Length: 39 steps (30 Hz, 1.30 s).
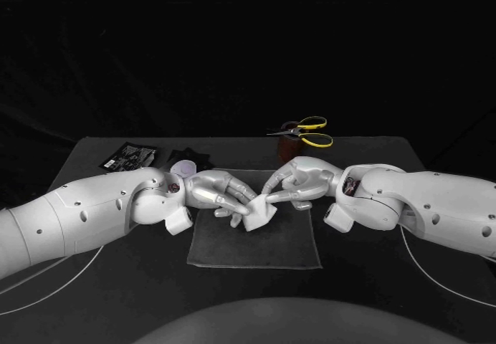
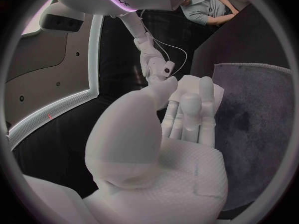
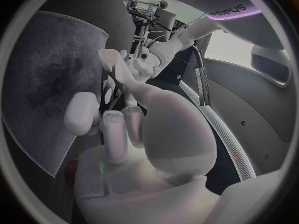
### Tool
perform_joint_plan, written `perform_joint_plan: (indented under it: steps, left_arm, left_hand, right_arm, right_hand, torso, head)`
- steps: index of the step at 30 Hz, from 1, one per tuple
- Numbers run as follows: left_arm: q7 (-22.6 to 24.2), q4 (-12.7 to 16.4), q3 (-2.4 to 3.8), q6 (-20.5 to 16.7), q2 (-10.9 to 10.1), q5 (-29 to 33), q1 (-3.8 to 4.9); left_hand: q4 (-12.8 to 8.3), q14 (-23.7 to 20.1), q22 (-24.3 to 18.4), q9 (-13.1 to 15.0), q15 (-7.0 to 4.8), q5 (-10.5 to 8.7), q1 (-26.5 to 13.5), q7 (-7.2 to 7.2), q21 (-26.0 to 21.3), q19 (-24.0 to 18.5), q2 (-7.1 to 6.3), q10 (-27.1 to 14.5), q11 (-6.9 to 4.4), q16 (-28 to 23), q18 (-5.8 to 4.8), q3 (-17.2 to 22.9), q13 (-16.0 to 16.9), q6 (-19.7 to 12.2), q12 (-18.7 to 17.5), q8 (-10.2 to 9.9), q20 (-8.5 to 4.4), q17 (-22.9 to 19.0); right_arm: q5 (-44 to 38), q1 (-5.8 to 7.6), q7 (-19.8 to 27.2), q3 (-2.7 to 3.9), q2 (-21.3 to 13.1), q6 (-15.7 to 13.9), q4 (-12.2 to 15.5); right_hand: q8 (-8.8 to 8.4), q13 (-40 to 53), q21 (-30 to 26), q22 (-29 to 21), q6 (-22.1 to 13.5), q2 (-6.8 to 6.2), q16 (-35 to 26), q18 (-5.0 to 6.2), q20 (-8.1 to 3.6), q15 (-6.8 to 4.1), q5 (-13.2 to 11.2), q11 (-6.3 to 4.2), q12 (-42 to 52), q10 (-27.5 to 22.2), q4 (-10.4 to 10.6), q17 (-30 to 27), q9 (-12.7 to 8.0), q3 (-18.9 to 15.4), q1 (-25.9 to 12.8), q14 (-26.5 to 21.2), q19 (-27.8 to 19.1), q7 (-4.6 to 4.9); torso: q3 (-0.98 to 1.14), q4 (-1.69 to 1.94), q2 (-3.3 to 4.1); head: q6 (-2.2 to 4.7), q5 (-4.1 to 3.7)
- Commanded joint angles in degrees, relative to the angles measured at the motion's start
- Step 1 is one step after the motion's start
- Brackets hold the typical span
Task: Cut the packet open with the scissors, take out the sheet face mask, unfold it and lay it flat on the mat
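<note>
Both hands on the folded mask, above the mat.

Head view: left hand (image 1: 219, 193) and right hand (image 1: 299, 183) meet over the mat (image 1: 253, 247). Each pinches the folded white sheet face mask (image 1: 259, 213) held between them. Scissors (image 1: 308, 131) lie across the top of a jar (image 1: 288, 148) beyond the mat. The black packet (image 1: 129, 155) lies on the tabletop (image 1: 393, 158) off the mat's far corner, on the left arm's side. Left wrist view: fingers reach out beside the mat's edge, with a white bit of mask at their tips. Right wrist view: fingers bent over the mat's edge; the grip itself is hidden here.
</note>
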Motion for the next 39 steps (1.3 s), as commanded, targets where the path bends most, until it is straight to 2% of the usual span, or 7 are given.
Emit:
perform_joint_plan:
  steps: [1,10,13,15,21,29,39]
  left_arm:
    - [-1.93,0.1,0.03,1.4,0.11,-2.27,0.01]
    - [-2.7,0.11,0.03,1.77,0.32,-1.35,0.03]
    - [-3.07,0.07,0.03,1.82,0.4,-0.65,0.04]
    - [-3.27,-0.04,0.03,1.7,0.46,0.04,0.05]
    - [-3.18,-0.42,0.03,0.49,0.58,1.92,0.07]
    - [-3.47,-0.77,0.03,0.47,0.59,3.12,0.08]
    - [-4.39,-1.07,0.03,1.94,0.82,3.38,0.1]
  left_hand:
    - [0.87,1.03,-0.44,-0.1,-0.16,0.01,-1.3,0.43,-0.22,0.78,-0.16,0.91,-0.17,0.73,0.45,-0.34,-0.02,-0.04,0.17,-0.22,0.07,1.16]
    - [4.44,2.54,-3.55,0.19,-0.26,-0.01,-4.41,1.44,-4.02,3.07,-0.94,4.21,-0.43,1.59,0.36,-1.83,-0.14,1.3,-1.42,0.52,0.04,1.99]
    - [8.18,2.87,-5.11,0.24,-0.03,-0.01,-7.76,1.56,-6.05,3.99,-1.02,5.03,-0.34,1.86,0.37,-3.7,-0.01,1.82,-1.99,0.67,0.43,2.21]
    - [11.83,3.07,-6.73,0.22,-0.06,0.05,-9.33,1.39,-8.06,5.36,-0.82,5.56,-0.37,2.1,0.34,-5.73,0.14,1.93,-2.51,0.6,0.51,2.29]
    - [17.54,2.68,-8.9,0.21,-0.45,-0.01,-10.25,1.02,-10.84,7.17,-0.67,6.29,-0.98,2.19,0.37,-9.57,0.55,1.71,-2.43,0.49,0.14,1.56]
    - [20.34,2.29,-10.25,0.66,-0.55,-0.02,-7.89,0.72,-12.62,8.38,-0.38,5.89,-1.03,2.31,0.32,-12.2,0.79,3.1,-2.29,1.42,0.02,1.07]
    - [21.27,2.47,-11.04,1.25,-1.1,0.01,-4.97,-0.45,-13.67,9.41,2.58,6.45,-1.72,2.69,0.34,-11.99,1.12,5.84,-1.69,2.73,-0.4,1.4]
  right_arm:
    - [-2.6,0.18,0.47,0.05,0.04,0.72,-0.15]
    - [-8.9,0.57,0.51,0.07,0.67,0.05,-0.22]
    - [-11.33,0.71,0.69,0.09,0.79,-0.27,0.04]
    - [-13.32,0.79,0.8,0.1,0.84,-0.57,0.22]
    - [-20.67,0.96,0.91,0.13,1.05,-1.33,0.7]
    - [-25.28,1.02,0.85,0.2,1.08,-4.56,0.86]
    - [-25.67,1.03,1.13,0.31,1.16,-7.66,1.04]
  right_hand:
    - [0.4,7.61,-0.19,0.1,0.34,0.44,0.23,1.08,0.1,-0.12,0.18,-0.16,-0.18,1.49,0.05,10.87,1.14,0.32,0.06,5.23,-0.33,0.04]
    - [0.44,7.64,-0.12,0.16,0.31,0.42,0.28,1.06,0.11,-0.11,0.18,-0.16,-0.14,1.49,-0.05,10.99,1.16,0.34,0.09,5.26,-0.3,0.04]
    - [0.45,7.62,-0.1,0.18,0.3,0.41,0.3,1.05,0.11,-0.1,0.18,-0.16,-0.17,1.48,-0.09,11.03,1.17,0.35,0.1,5.26,-0.28,0.04]
    - [0.45,7.62,-0.1,0.18,0.3,0.41,0.3,1.05,0.11,-0.1,0.18,-0.16,-0.17,1.48,-0.09,11.03,1.17,0.35,0.1,5.26,-0.28,0.04]
    - [0.52,7.7,0.06,0.31,0.29,0.32,0.34,1.01,0.12,-0.1,0.18,-0.16,-0.05,1.52,-0.24,11.12,1.21,0.35,0.14,5.29,-0.19,0.03]
    - [0.59,7.79,0.26,0.46,0.31,0.26,0.41,0.96,0.13,-0.1,0.18,-0.17,0.08,1.58,-0.36,11.28,1.25,0.35,0.17,5.32,-0.07,0.02]
    - [0.64,7.84,0.58,0.69,0.33,0.22,0.44,0.89,0.13,-0.1,0.18,-0.18,0.16,1.61,-0.44,11.35,1.28,0.35,0.19,5.34,0.12,0.02]
  torso:
    - [-0.01,-0.03,-0.04]
    - [-0.01,0.02,-0.03]
    - [-0.02,-0.01,-0.01]
    - [-0.02,0.0,-0.01]
    - [-0.01,0.02,-0.05]
    - [0.0,-0.01,-0.03]
    - [0.04,0.0,-0.02]
  head:
    - [-0.15,0.04]
    - [-0.36,0.15]
    - [-0.41,0.2]
    - [-0.41,0.21]
    - [-0.41,0.28]
    - [-0.41,0.38]
    - [-0.41,0.42]
